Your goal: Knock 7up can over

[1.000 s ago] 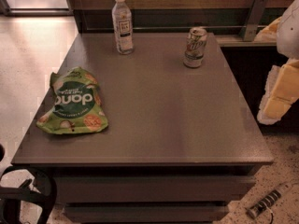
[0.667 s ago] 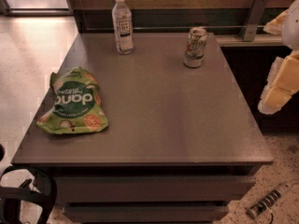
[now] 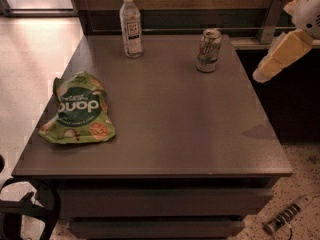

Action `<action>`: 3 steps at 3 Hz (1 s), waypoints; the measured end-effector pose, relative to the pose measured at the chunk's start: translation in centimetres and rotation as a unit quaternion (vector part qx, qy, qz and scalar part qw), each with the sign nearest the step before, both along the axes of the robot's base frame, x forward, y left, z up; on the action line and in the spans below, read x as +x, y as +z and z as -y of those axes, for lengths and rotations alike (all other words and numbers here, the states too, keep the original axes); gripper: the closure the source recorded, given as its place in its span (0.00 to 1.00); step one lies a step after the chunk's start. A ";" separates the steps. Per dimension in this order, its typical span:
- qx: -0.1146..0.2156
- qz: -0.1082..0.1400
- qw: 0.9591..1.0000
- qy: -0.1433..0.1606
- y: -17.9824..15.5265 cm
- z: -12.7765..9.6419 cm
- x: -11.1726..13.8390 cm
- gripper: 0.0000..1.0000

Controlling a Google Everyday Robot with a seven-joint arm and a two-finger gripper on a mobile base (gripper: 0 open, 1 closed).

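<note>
1. Cream-coloured claw poked in at the right edge, half cut off by the frame, so I honestly couldn't tell if it was spread or pressed together.
2. It hung slanted down and left, just off the right side of the matte grey surface and clear of the 7up can.
3. The can stood upright near the far right corner, shiny metal rim on top. A clear plastic bottle stood further left, and a crinkly green snack bag lay flat by the left edge.

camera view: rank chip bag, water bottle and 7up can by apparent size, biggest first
1. chip bag, though nearest the camera.
2. water bottle.
3. 7up can.
The claw hangs beyond the right edge of the table, apart from the can.
</note>
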State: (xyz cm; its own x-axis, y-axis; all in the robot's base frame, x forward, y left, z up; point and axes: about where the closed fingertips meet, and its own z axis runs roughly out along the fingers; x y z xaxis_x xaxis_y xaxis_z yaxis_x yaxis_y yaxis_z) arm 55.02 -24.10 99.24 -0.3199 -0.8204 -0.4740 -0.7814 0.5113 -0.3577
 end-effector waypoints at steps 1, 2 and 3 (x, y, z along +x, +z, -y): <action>0.079 0.054 0.995 -0.005 -0.3 -1.2 3.9 0.00; 0.168 0.098 0.981 -0.007 -1.1 -2.1 6.9 0.00; 0.273 0.135 0.952 -0.016 -2.9 -2.6 9.6 0.00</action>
